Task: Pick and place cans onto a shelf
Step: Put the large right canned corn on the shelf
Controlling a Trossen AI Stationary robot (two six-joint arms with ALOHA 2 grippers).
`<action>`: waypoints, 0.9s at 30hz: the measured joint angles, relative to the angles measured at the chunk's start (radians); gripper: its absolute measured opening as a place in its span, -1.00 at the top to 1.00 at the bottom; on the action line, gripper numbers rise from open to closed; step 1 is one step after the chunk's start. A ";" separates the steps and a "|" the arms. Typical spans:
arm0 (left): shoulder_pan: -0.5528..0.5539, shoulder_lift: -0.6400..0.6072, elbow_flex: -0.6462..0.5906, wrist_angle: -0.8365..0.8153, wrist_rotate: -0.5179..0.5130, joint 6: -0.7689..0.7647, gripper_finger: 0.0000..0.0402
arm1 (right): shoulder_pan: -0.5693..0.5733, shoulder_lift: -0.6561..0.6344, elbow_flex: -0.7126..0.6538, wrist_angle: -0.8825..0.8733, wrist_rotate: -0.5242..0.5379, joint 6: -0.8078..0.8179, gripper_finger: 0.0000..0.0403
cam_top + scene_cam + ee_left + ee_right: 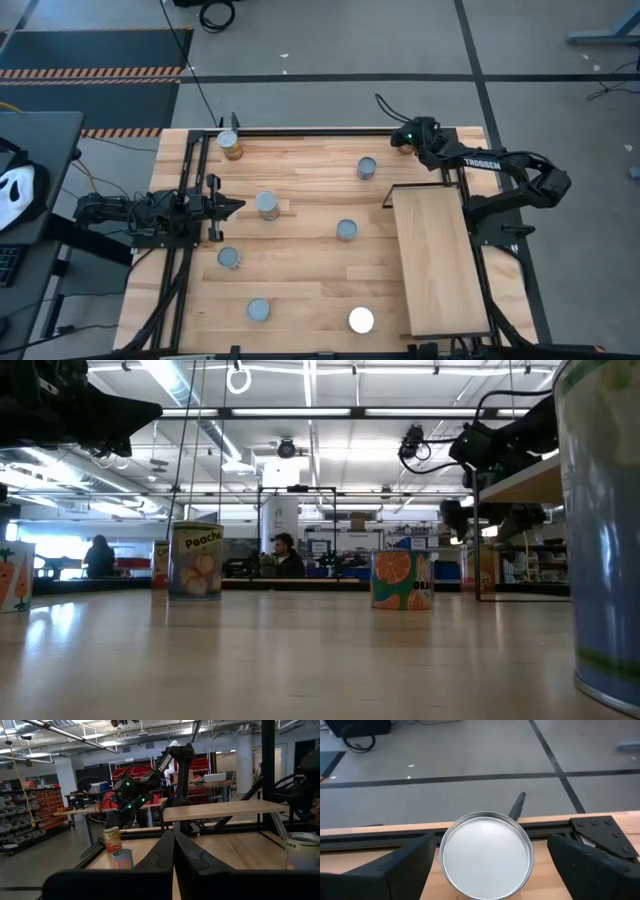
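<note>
High view: the slatted wooden tabletop (pixel 300 260) carries seven cans standing upright, round tops up, axes vertical. One with orange-brown sides (pixel 230 146) stands at the far left corner; others are at (pixel 367 168), (pixel 267 205), (pixel 346 230), (pixel 229 258) and (pixel 259 310), and a shiny white can (pixel 361 320) sits at the near edge. An eighth can lies under the right gripper (pixel 404 141) at the far right corner, mostly hidden. The shelf (pixel 438 262), a pale board with its long axis running near to far, lies along the table's right side, bare. The left gripper (pixel 232 208) waits at the left edge, fingers clenched on nothing.

Low view: a peach-labelled can (pixel 196 560) and an orange-labelled can (pixel 401 579) stand upright on the pale wood; a big can (pixel 604 530) fills the right edge. Behind is a workshop hall with ceiling lights and two people far off.

Left wrist view: closed fingers (pixel 172 855) point toward the raised shelf (pixel 225 810).

Right wrist view: spread fingers (pixel 395 865) flank the upright can (pixel 486 855), not touching it; grey floor with dark lines lies beyond.
</note>
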 joint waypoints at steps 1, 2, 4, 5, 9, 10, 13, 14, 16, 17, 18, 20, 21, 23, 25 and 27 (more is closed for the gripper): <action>0.000 0.000 0.000 0.000 0.000 0.000 0.95 | -0.001 0.000 -0.013 0.017 -0.001 -0.005 -0.97; 0.000 0.000 0.000 0.000 0.000 0.000 0.95 | -0.003 0.000 -0.026 0.031 0.003 -0.007 -0.98; 0.000 0.000 0.000 0.000 0.000 0.000 0.95 | -0.006 0.000 -0.047 0.070 0.018 -0.010 -0.98; 0.000 0.000 0.000 0.000 0.000 0.000 0.95 | -0.002 0.000 -0.054 0.083 0.032 -0.014 -0.98; 0.000 0.000 0.000 0.000 0.000 0.000 0.95 | 0.005 0.004 -0.058 0.106 0.005 -0.029 -0.97; 0.000 0.000 0.000 0.000 0.000 0.000 0.95 | 0.005 0.005 -0.058 0.104 0.005 -0.028 -0.97; 0.000 0.000 0.000 0.000 0.000 0.000 0.95 | 0.006 0.008 -0.058 0.093 0.045 -0.014 -0.96; 0.000 0.000 0.000 0.000 0.000 0.000 0.95 | 0.006 0.010 -0.058 0.093 0.055 -0.012 -0.95; 0.000 0.000 0.000 0.000 0.000 0.000 0.95 | 0.011 0.022 -0.058 0.104 0.069 -0.006 -0.93; 0.000 0.000 0.000 0.000 0.000 0.000 0.95 | 0.015 0.025 -0.058 0.108 0.064 -0.004 -0.92; 0.000 0.000 0.000 0.000 0.000 0.000 0.95 | 0.020 0.032 -0.058 0.119 0.059 -0.001 -0.91; 0.000 0.000 0.000 0.000 0.000 0.000 0.95 | 0.036 0.039 -0.057 0.129 0.058 0.009 -0.90; 0.000 0.000 0.000 0.000 0.000 0.000 0.95 | 0.046 0.038 -0.057 0.130 0.062 0.011 -0.89; 0.000 0.000 0.000 0.000 0.001 0.000 0.95 | 0.060 0.035 -0.059 0.134 0.081 0.008 -0.89; 0.000 0.000 0.000 0.000 0.000 0.000 0.95 | 0.066 0.032 -0.059 0.160 0.088 0.003 -0.91; 0.000 0.000 0.000 0.000 0.000 0.000 0.95 | 0.067 0.032 -0.059 0.164 0.088 0.004 -0.94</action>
